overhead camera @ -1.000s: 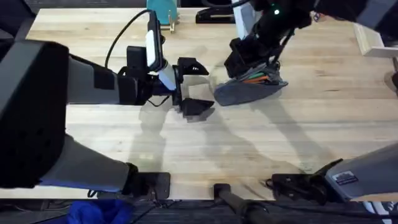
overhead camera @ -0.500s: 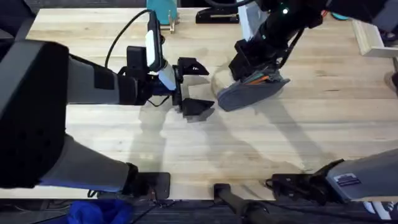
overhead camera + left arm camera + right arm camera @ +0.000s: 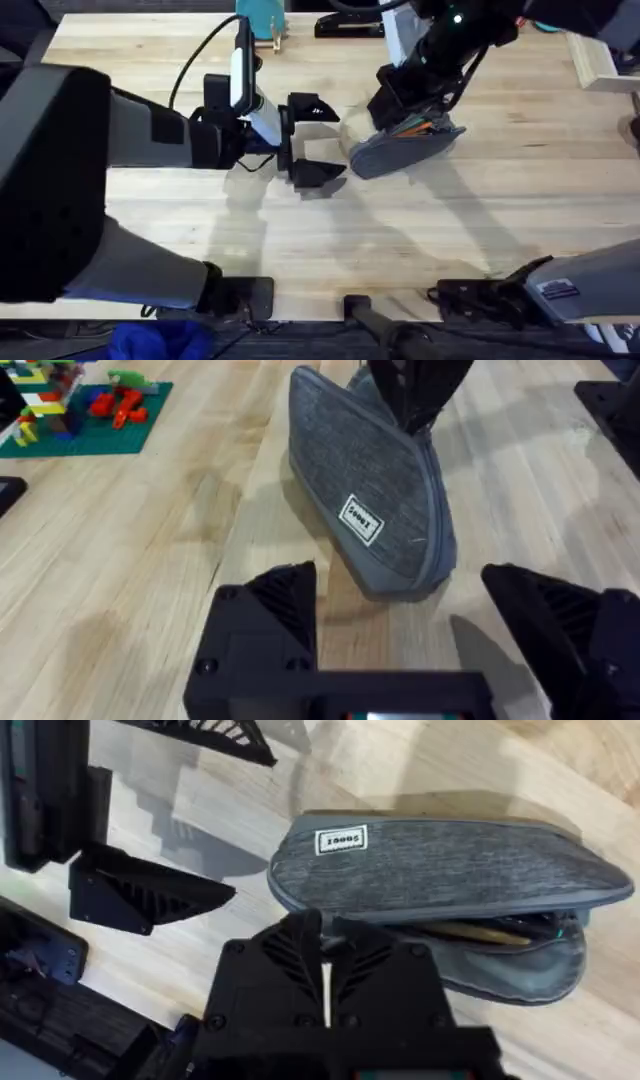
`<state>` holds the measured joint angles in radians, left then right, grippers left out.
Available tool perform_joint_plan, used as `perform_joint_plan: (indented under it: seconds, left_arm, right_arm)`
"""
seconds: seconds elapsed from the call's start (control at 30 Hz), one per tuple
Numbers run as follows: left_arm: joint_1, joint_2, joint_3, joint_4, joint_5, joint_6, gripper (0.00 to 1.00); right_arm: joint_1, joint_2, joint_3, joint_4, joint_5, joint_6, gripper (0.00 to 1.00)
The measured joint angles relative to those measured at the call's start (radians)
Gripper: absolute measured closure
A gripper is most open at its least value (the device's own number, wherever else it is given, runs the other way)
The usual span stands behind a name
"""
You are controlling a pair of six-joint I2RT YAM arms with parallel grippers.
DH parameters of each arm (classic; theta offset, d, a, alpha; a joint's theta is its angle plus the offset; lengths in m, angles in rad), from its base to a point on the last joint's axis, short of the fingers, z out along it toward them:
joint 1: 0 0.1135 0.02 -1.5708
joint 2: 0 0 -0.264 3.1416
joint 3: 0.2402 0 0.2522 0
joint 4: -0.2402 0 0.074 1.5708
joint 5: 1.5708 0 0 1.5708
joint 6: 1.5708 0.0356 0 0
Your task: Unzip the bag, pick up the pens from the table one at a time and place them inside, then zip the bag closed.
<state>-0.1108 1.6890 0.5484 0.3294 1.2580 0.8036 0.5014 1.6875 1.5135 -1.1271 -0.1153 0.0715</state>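
The grey-blue bag is held up over the table by my right gripper, a little right of centre. Its zipper gapes open along most of its length. Pens lie inside the opening; the pens show as coloured tips from overhead. My right gripper is shut at the zipper line near the labelled end of the bag, and my right gripper hides what it pinches. Just left of the bag, my left gripper stands open and empty. The left gripper faces the bag without touching it.
A green brick plate with small bricks lies beyond the bag's far end. A black stapler and a teal object sit at the table's back edge. A wooden block is at the right.
From one second ago, the right gripper shifted slightly right and toward the front, and the bag moved with it. Nothing but the left wrist and gripper has moved in the last half second. The left arm shifted slightly at the wrist.
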Motion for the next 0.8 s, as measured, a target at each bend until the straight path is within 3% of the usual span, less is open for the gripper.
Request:
perform_joint_plan:
  seconds: [0.17, 0.33, 0.57, 0.8]
  left_arm:
    - [-0.001, 0.0, 0.0, 0.0, 0.002, -0.006, 0.005]
    - [-0.029, 0.0, 0.0, 0.0, -0.016, -0.074, 0.004]
    - [-0.117, 0.0, 0.0, 0.07, -0.095, -0.217, 0.004]
    - [-0.155, 0.0, 0.0, 0.163, -0.174, -0.4, 0.004]
  right_arm:
    - [0.0, 0.0, 0.0, 0.0, 0.0, 0.0, 0.966]
    - [0.0, 0.0, 0.0, 0.0, 0.0, 0.0, 0.966]
    - [0.0, 0.0, 0.0, 0.0, 0.0, 0.0, 0.966]
    - [0.0, 0.0, 0.0, 0.0, 0.0, 0.0, 0.966]
